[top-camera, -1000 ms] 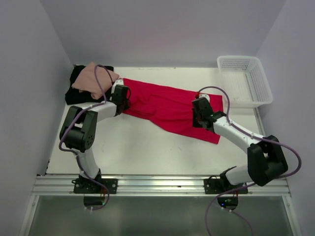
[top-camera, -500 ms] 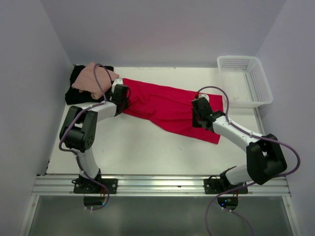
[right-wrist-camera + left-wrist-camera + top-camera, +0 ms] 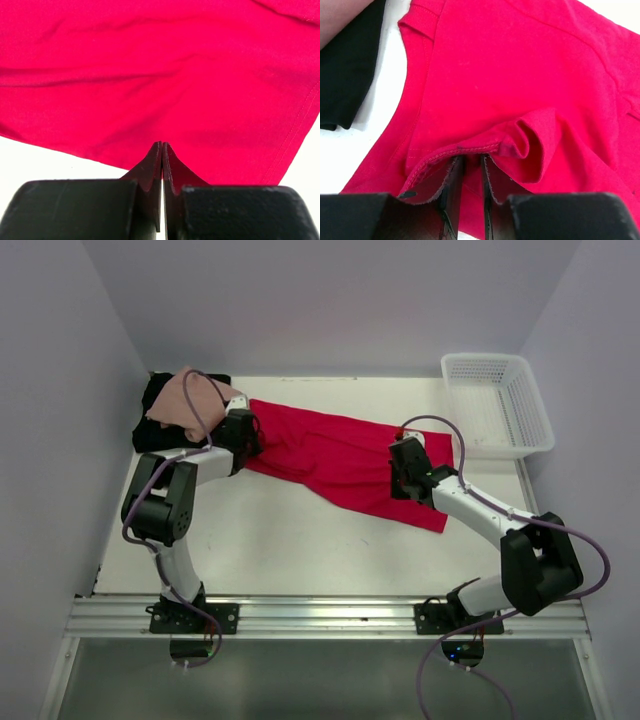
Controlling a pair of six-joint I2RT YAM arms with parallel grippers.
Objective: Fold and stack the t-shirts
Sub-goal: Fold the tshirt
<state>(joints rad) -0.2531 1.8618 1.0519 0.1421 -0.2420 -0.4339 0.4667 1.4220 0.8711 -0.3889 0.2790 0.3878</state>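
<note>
Judged: red t-shirt (image 3: 340, 455) light, limp, rucks easily; best gripped at stitched hem (image 3: 450, 152). There left end effector (image 3: 471, 159) barely parted, hold unclear; right end effector (image 3: 162, 147) closed, nothing seen between.

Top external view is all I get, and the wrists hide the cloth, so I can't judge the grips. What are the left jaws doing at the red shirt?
Observer: The left jaws stand slightly apart, the stitched hem of the red shirt bunched at their tips; whether it is pinched, I cannot tell.
Operator: And the right jaws?
Observer: Shut, tips at the shirt close to its edge; no cloth shows between them.
Operator: Anything near the left jaws?
Observer: The black shirt lies at that wrist view's upper left, bare table between it and the red one.
</note>
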